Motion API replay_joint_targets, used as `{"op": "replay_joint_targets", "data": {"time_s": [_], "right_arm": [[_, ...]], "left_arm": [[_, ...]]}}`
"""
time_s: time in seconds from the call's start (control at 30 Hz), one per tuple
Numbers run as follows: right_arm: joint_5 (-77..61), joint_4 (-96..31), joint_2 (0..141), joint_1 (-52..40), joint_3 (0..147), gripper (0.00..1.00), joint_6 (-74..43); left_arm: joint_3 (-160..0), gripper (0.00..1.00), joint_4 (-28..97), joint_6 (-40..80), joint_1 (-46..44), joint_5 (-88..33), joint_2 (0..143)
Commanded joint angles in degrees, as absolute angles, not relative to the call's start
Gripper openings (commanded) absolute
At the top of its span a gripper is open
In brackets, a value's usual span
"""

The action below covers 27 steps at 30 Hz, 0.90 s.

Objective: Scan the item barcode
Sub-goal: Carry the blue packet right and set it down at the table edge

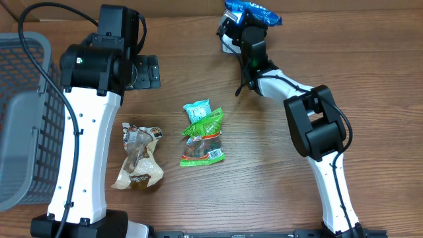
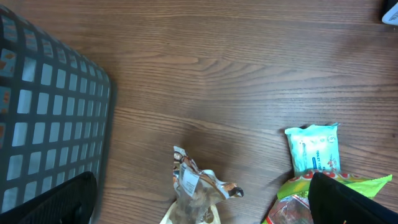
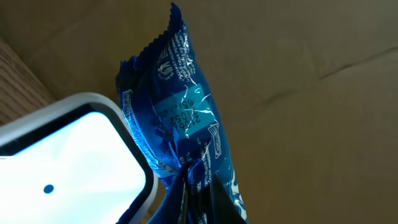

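Observation:
At the table's far edge my right gripper is shut on a blue foil packet and holds it up. In the right wrist view the blue packet stands upright, pinched at its lower end between the dark fingers of the right gripper. It sits right beside a white scanner with a bright screen; printed code text faces the camera. The scanner shows just left of the gripper from overhead. My left gripper hangs open above the table, and in its own view the left gripper holds nothing.
A grey mesh basket stands at the left edge. On the table lie a brown-and-clear snack bag, a teal packet and a green-and-red packet. The basket wall fills the left wrist view's left side.

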<state>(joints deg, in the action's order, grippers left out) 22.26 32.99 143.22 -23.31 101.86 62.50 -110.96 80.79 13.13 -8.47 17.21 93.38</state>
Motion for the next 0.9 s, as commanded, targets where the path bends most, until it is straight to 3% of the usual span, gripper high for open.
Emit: {"op": "replay_joint_targets", "data": {"time_s": [0.0, 0.13, 0.33, 0.43, 0.67, 0.87], "right_arm": [[22.4, 33.9, 141.2, -25.1, 102.8, 0.04, 64.5], [25.3, 29.8, 136.4, -25.5, 102.8, 0.04, 61.7], [25.9, 11.2, 124.2, -25.5, 102.8, 0.04, 51.1], [25.3, -1.1, 116.1, -25.7, 102.8, 0.04, 39.8], [13.9, -32.7, 99.1, -23.7, 102.8, 0.04, -1.8], [6.7, -58.9, 94.8, -17.9, 102.8, 0.04, -11.5]], "left_arm": [[-112.0, 1.00, 80.8, 12.2, -8.3, 18.0, 92.2], [-112.0, 1.00, 80.8, 12.2, -8.3, 18.0, 92.2], [-112.0, 1.00, 80.8, 12.2, -8.3, 18.0, 92.2], [-112.0, 1.00, 80.8, 12.2, -8.3, 18.0, 92.2], [-112.0, 1.00, 80.8, 12.2, -8.3, 18.0, 92.2], [-112.0, 0.99, 80.8, 12.2, -8.3, 18.0, 92.2]]}}
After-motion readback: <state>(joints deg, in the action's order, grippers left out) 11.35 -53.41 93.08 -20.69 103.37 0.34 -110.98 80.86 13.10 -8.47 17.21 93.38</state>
